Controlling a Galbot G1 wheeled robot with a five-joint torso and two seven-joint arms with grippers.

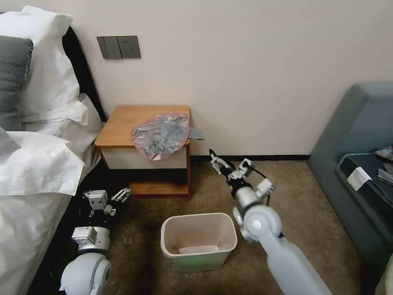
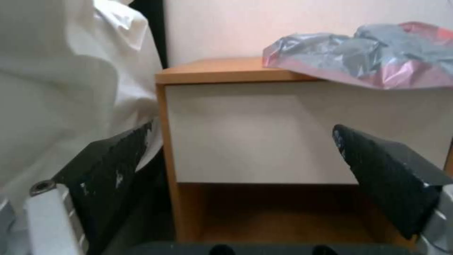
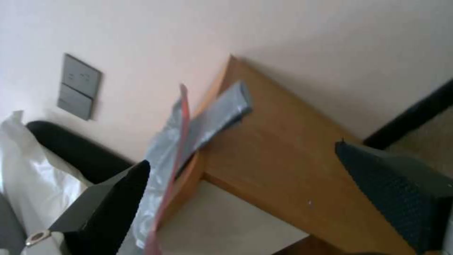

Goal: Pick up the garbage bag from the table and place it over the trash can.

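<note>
The garbage bag (image 1: 160, 135) looks light and limp; we'd pinch its overhanging tabletop (image 1: 123, 123) front edge, right pincer (image 1: 221, 164) open, empty.

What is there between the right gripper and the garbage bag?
Nothing: in the head view the right gripper, open, is in the air beside the table, and only bare carpet and wall show between it and the garbage bag.

Garbage bag (image 2: 373, 56) cut off by frame edge; trash can (image 1: 199, 241) contents unclear.

White pillows (image 1: 45, 61) left, grey switch panel (image 1: 119, 46) on wall, blue-grey sofa (image 1: 360, 135) right.
</note>
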